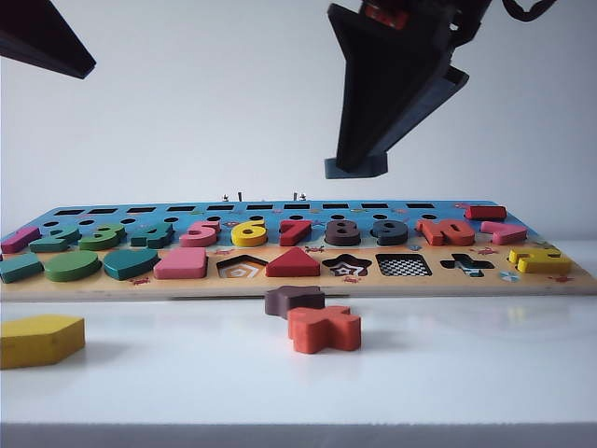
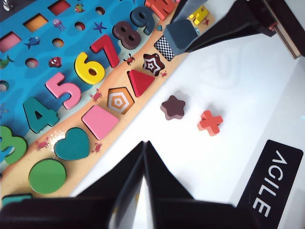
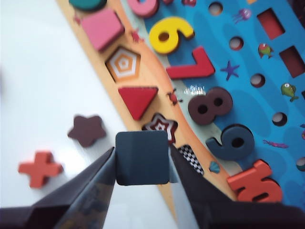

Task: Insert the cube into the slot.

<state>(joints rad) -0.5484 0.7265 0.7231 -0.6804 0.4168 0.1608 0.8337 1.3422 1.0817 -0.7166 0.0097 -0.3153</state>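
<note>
White bench, puzzle board [image 1: 308,285] along it. Right claw [image 3: 142,160] grips the cube [image 3: 142,157] by 2 opposite edges, held high — the slot [image 3: 191,159] lies just beside, below. Left claw [image 2: 144,157], pressed together and empty, hangs well apart.

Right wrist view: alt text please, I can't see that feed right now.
The right gripper holds the navy cube between its fingers, above the puzzle board, partly covering the checkerboard slot. A brown star and orange cross lie on the table.

Slot [image 3: 191,158] partly hidden behind cube [image 3: 142,158] in right wrist view. Left gripper [image 1: 56,51] cut off by exterior frame edge; tip still visible there.
</note>
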